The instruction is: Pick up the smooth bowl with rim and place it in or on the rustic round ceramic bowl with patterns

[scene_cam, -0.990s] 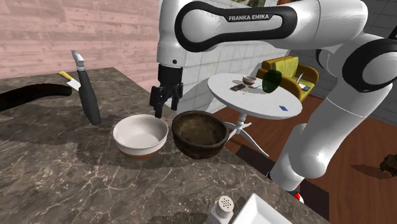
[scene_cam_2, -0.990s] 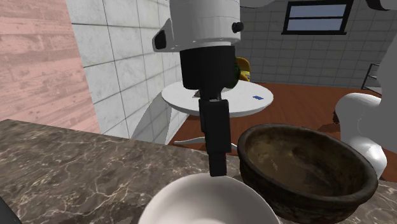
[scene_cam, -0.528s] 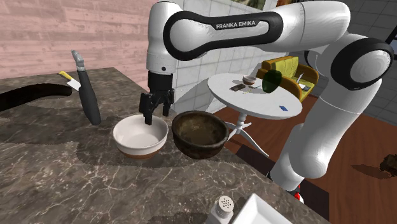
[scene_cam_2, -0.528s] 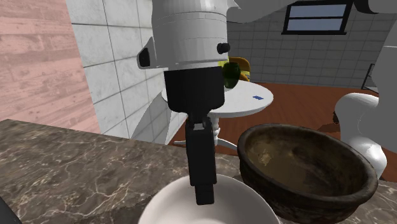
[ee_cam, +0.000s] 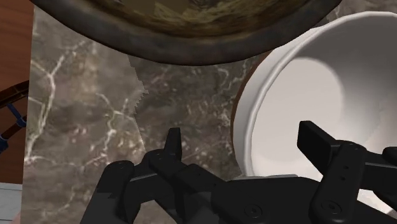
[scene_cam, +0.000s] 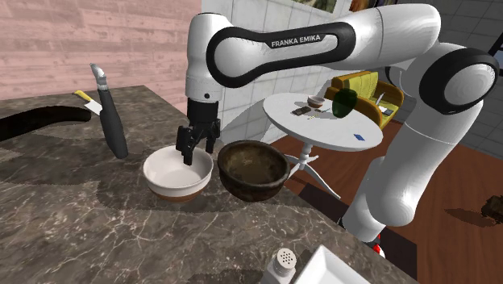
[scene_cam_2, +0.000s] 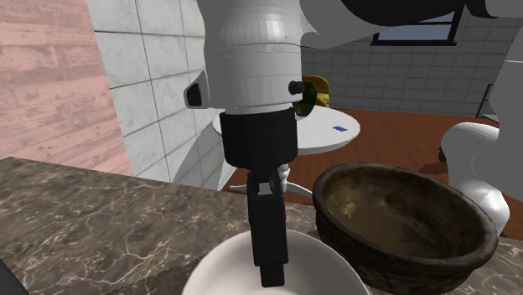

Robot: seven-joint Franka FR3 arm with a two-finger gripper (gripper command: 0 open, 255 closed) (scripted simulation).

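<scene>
Marbled counter (ee_cam: 83, 127), gripper (ee_cam: 245, 141) spread astride rim of white bowl (ee_cam: 305, 83)

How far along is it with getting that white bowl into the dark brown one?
Early. Done: the gripper sits at the white bowl, open fingers straddling its rim. In hand: nothing; the bowl rests on the marble counter beside the brown patterned bowl. Left: clamp, lift, set it in.

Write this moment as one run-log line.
stage: pre-grasp | gripper: open, astride white bowl rim | white bowl: on counter | brown bowl: beside it
</scene>
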